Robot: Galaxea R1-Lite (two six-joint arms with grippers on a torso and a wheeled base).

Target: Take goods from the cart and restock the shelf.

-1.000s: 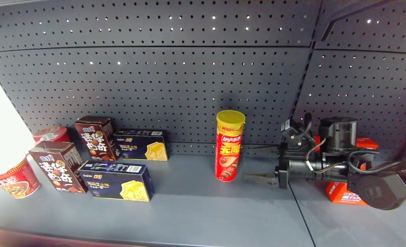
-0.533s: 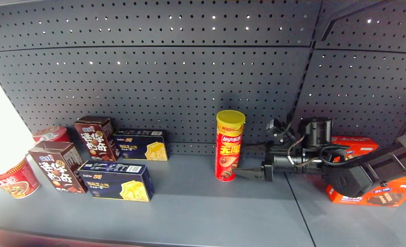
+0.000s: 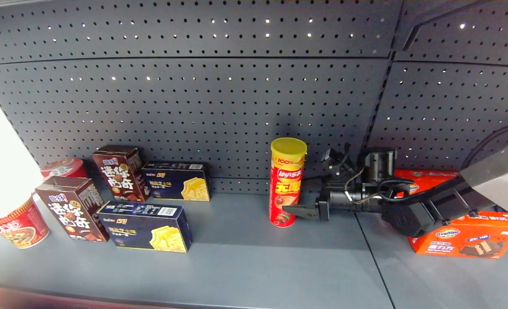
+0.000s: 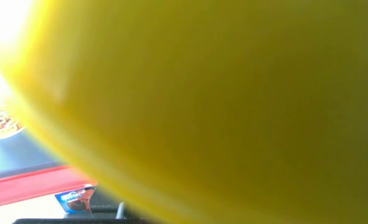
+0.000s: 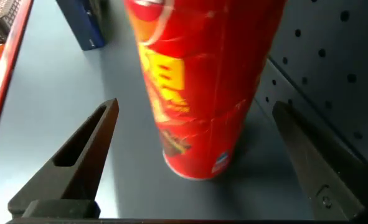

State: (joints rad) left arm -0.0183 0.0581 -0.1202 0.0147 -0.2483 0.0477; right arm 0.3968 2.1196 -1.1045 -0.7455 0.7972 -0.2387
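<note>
Your right gripper [image 3: 294, 194] lies level over the shelf [image 3: 245, 266], jaws wide. They flank the upright chip can [image 3: 287, 171] near its base.

Red chip can [image 3: 286, 189], yellow lid [image 3: 288, 147]; grey shelf [image 3: 245, 266]; hole-dotted back panel [image 3: 193, 107]; orange box [image 3: 473, 242].

Large lettering runs down the chip can [image 3: 287, 189]; a barcode label [image 3: 167, 211] tops the front blue box [image 3: 148, 227].
</note>
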